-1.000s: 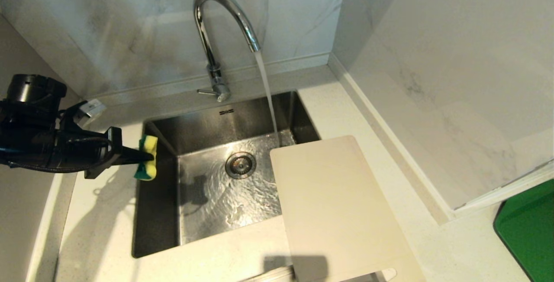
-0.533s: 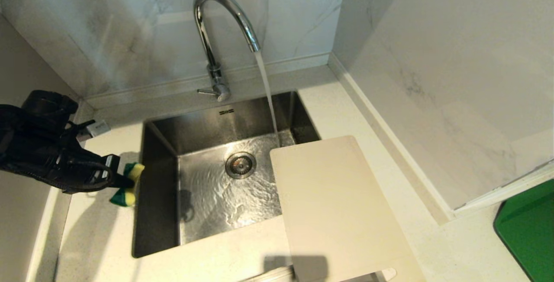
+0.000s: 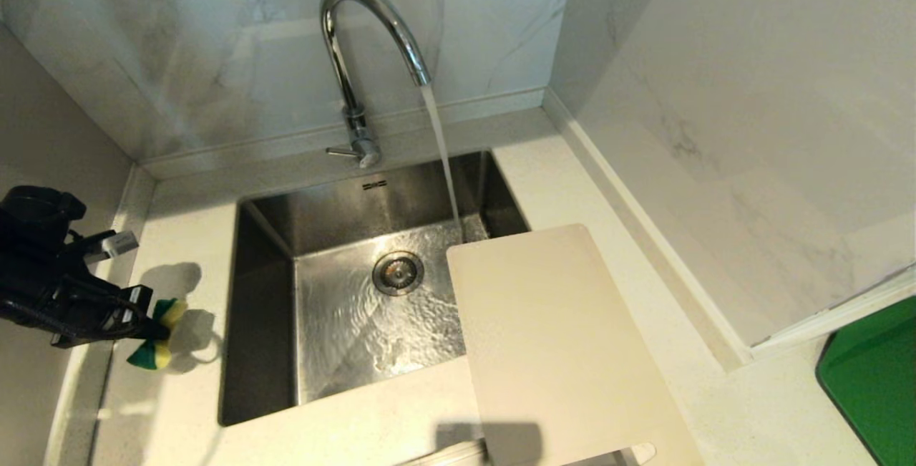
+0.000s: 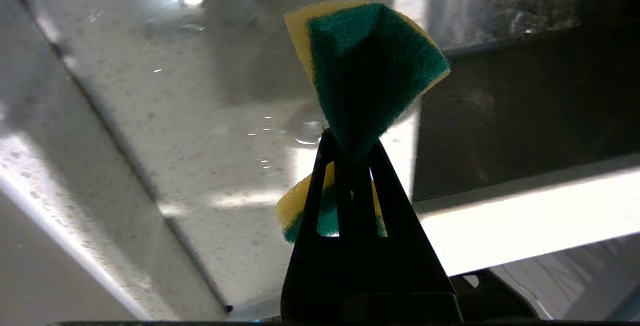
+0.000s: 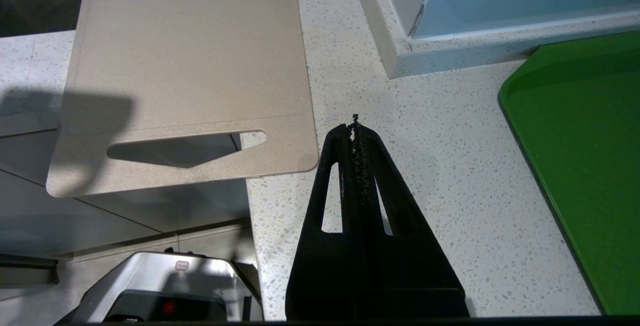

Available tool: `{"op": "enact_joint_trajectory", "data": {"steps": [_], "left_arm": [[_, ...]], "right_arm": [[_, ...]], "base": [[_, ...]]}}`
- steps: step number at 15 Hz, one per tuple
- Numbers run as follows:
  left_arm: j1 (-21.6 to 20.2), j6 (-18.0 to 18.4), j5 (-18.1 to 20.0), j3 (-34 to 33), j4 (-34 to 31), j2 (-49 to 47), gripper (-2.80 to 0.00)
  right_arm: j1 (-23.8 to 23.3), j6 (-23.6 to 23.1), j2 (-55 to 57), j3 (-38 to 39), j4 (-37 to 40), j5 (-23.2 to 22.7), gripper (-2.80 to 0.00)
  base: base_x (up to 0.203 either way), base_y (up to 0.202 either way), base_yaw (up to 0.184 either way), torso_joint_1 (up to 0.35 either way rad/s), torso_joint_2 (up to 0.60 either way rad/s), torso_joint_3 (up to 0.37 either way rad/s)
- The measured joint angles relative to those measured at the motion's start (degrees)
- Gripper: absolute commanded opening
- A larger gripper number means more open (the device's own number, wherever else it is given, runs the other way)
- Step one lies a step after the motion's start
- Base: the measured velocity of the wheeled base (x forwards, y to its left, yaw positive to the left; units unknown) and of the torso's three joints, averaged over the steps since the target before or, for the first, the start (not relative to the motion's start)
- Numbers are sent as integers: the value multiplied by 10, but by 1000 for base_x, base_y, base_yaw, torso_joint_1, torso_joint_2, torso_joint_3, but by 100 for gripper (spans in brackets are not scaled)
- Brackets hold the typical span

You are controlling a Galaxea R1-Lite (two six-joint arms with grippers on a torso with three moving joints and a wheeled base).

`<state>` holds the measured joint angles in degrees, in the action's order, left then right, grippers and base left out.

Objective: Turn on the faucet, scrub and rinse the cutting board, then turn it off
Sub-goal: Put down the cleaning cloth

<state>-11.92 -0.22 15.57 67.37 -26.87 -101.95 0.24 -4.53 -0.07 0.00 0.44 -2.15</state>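
Cutting board (image 3: 565,344) lies flat on the counter (image 3: 715,409) at the right of the sink (image 3: 265,294), its far end reaching out over the basin, near the falling water. Slot handle sits at the near short edge, which overhangs the counter front in the right wrist view. Board surface pale, nothing on it.

Faucet (image 3: 358,44) stands behind the sink, spout arched toward the basin. Water (image 3: 444,158) runs in a steady stream, landing just beside the board's far corner; basin floor rippled around the drain (image 3: 398,273). Side lever points left at the base.

Left gripper (image 4: 353,151) over the counter left of the sink, fingers clenched on a yellow-and-green sponge (image 4: 365,65), which is pinched at its middle so both ends flare. Sponge casts a shadow on the counter.

Right gripper (image 5: 356,125) over the counter just beside the board's handle end, fingers pressed together, holding nothing.

Green tray (image 3: 873,380) at far right.
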Motion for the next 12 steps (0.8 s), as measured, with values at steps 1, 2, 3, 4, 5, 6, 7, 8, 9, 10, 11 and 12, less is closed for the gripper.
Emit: {"op": "enact_joint_trajectory", "data": {"steps": [1, 2, 3, 4, 5, 6, 7, 8, 9, 10, 11, 12], "left_arm": [[-7, 3, 0, -2, 1, -6, -280], [-12, 7, 0, -4, 2, -12, -280], [-14, 7, 0, -5, 2, -16, -280], [-15, 7, 0, -6, 3, -20, -280], [-15, 8, 0, -7, 3, -22, -280], [-16, 8, 1, -8, 3, -24, -280], [-16, 8, 0, -10, 4, -26, -280], [-16, 8, 0, -13, 4, -27, -280], [-16, 8, 0, -15, 4, -28, -280], [-16, 8, 0, -16, 4, -29, -280], [-16, 9, 0, -17, 4, -29, -280], [-16, 9, 1, -17, 4, -29, -280]], "right_arm": [[0, 0, 0, 0, 0, 0, -280], [0, 0, 0, 0, 0, 0, -280], [0, 0, 0, 0, 0, 0, -280], [0, 0, 0, 0, 0, 0, -280], [0, 0, 0, 0, 0, 0, -280], [0, 0, 0, 0, 0, 0, -280], [0, 0, 0, 0, 0, 0, -280], [0, 0, 0, 0, 0, 0, -280], [0, 0, 0, 0, 0, 0, -280], [0, 0, 0, 0, 0, 0, -280], [0, 0, 0, 0, 0, 0, -280], [0, 0, 0, 0, 0, 0, -280]], "base": [[0, 0, 0, 0, 0, 0], [0, 0, 0, 0, 0, 0], [0, 0, 0, 0, 0, 0], [0, 0, 0, 0, 0, 0], [0, 0, 0, 0, 0, 0], [0, 0, 0, 0, 0, 0], [0, 0, 0, 0, 0, 0], [0, 0, 0, 0, 0, 0], [0, 0, 0, 0, 0, 0], [0, 0, 0, 0, 0, 0], [0, 0, 0, 0, 0, 0], [0, 0, 0, 0, 0, 0]]}}
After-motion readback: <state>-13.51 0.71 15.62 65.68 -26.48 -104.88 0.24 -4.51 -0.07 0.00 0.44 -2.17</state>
